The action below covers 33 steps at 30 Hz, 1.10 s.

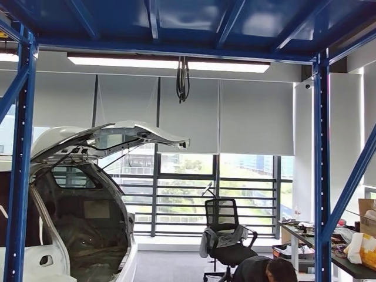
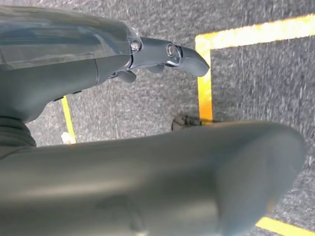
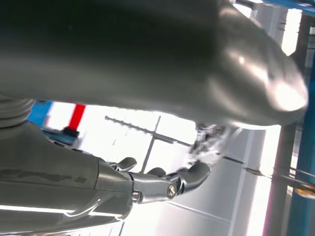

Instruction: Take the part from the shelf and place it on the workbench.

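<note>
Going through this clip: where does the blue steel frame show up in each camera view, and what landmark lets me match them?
Head view: the blue steel frame stands as uprights at both sides, with beams across the top.
Left wrist view: the camera points down at grey carpet and yellow floor tape.
Right wrist view: a blurred blue upright stands in the background.
Shared landmark: the ceiling light strip, probably the bright strip beside the blue steel.
</note>
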### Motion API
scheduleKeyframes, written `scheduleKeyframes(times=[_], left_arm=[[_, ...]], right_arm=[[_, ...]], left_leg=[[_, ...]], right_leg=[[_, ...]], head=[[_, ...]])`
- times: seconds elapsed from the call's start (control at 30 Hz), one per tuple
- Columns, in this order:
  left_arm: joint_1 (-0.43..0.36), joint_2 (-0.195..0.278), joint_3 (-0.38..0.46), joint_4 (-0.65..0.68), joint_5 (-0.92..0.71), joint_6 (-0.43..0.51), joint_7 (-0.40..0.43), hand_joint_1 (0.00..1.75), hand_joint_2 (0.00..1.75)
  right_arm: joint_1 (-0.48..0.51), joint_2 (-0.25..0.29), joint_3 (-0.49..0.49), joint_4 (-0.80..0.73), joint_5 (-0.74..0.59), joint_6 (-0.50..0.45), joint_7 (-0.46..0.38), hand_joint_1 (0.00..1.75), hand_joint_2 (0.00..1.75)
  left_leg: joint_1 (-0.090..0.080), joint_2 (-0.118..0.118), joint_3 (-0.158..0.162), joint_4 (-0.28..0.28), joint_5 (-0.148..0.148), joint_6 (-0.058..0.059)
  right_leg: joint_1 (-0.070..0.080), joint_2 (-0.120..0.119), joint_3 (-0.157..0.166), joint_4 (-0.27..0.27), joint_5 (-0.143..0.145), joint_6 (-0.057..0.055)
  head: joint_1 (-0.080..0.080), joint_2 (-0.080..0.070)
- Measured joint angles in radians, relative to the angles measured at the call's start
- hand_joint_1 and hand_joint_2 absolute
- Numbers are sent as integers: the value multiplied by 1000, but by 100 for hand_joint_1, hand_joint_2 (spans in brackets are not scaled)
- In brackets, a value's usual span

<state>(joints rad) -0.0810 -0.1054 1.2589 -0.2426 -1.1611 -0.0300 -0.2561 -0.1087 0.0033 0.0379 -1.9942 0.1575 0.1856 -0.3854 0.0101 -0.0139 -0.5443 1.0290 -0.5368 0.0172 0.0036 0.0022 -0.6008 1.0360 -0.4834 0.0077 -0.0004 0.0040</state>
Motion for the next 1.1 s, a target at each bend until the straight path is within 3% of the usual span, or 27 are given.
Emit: scheduleKeyframes(times=[0.13, 0.17, 0.23, 0.27, 0.3, 0.33, 0.4, 0.43, 0.5, 0.6, 0.67, 0.8, 0.97, 1.0, 1.1], left_arm=[[-2, -4, 13, 0, 15, 0, 3, 0, 0], [-2, -4, 16, 0, 18, 0, 4, 0, 0], [-1, -6, 24, 0, 23, -1, 5, 0, 0], [1, -6, 27, 0, 25, -1, 6, 0, 0], [3, -6, 30, 0, 26, -2, 7, 0, 0], [4, -6, 32, 0, 28, -2, 8, 0, 0], [3, -7, 33, 0, 30, -4, 8, 0, 0], [2, -8, 34, 0, 30, -6, 8, 0, 0], [0, -13, 38, 1, 33, -10, 5, 0, 0], [0, -22, 46, 1, 40, -15, 2, 0, 0], [0, -26, 48, 1, 40, -15, 4, 0, 0], [-5, -34, 49, 1, 33, -19, 5, 0, 0], [-8, -35, 49, 1, 17, -29, -2, 0, 0], [-9, -35, 48, 1, 14, -30, -4, 0, 0], [-10, -35, 47, 1, 4, -33, -7, 0, 0]], right_arm=[[-11, -44, 4, 24, 19, 11, 52, 0, 0], [-16, -55, 5, 33, 18, 13, 60, 0, 0], [-24, -80, 7, 54, 1, 22, 80, 0, 0], [-26, -94, 8, 65, -9, 27, 90, 0, 0], [-27, -108, 9, 76, -18, 31, 101, 0, 0], [-29, -121, 10, 85, -21, 33, 109, 0, 0], [-35, -147, 10, 100, -16, 34, 125, 0, 0], [-41, -160, 11, 106, -12, 34, 134, 0, 0], [-52, -196, 12, 119, 8, 35, 155, 0, 0], [-72, -261, 16, 143, 118, 13, 199, 0, 0], [-93, -302, 26, 166, 226, -10, 229, 0, 0], [-139, -365, 58, 228, 362, -23, 275, 0, 175], [-195, -417, 111, 347, 512, -36, 311, 0, 175], [-204, -422, 124, 374, 536, -38, 311, 0, 131], [-228, -431, 169, 445, 597, -42, 307, 0, 131]], left_leg=[[0, 3, -1, 19, -22, -20], [1, 4, -21, 60, -43, -23], [3, 4, -92, 187, -90, -30], [4, 5, -125, 237, -101, -33], [6, 5, -144, 257, -92, -35], [7, 5, -144, 238, -65, -37], [10, 6, -100, 123, 15, -37], [10, 6, -76, 66, 40, -35], [7, 6, -52, 12, 52, -25], [5, 4, -51, 5, 49, -17], [3, 4, -51, 5, 47, -12], [-1, 4, -51, 6, 43, -3], [-3, 4, -51, 7, 43, -1], [-3, 4, -51, 7, 43, -1], [-1, 4, -50, 6, 43, -1]], right_leg=[[-7, 1, 20, -32, -1, -11], [-10, -1, 27, -38, -1, -14], [-10, -3, 34, -40, -5, -18], [-10, -3, 38, -40, -9, -18], [-10, -2, 42, -40, -13, -17], [-11, -2, 48, -39, -17, -15], [-12, -1, 63, -38, -29, -8], [-11, -1, 68, -35, -35, -2], [-8, 0, 72, -32, -43, 5], [-7, -1, 74, -34, -45, -6], [-8, -1, 77, -38, -44, -6], [-9, -1, 79, -45, -42, -2], [-12, 0, 80, -48, -43, 21], [-13, 0, 80, -48, -43, 23], [-11, 0, 80, -48, -44, 24]], head=[[0, 0], [0, 0], [0, 0], [0, 0], [0, 0], [0, 0], [0, -1], [0, -1], [0, 0], [-1, 0], [-1, 0], [-1, -1], [-1, -1], [-1, -1], [-1, -1]])
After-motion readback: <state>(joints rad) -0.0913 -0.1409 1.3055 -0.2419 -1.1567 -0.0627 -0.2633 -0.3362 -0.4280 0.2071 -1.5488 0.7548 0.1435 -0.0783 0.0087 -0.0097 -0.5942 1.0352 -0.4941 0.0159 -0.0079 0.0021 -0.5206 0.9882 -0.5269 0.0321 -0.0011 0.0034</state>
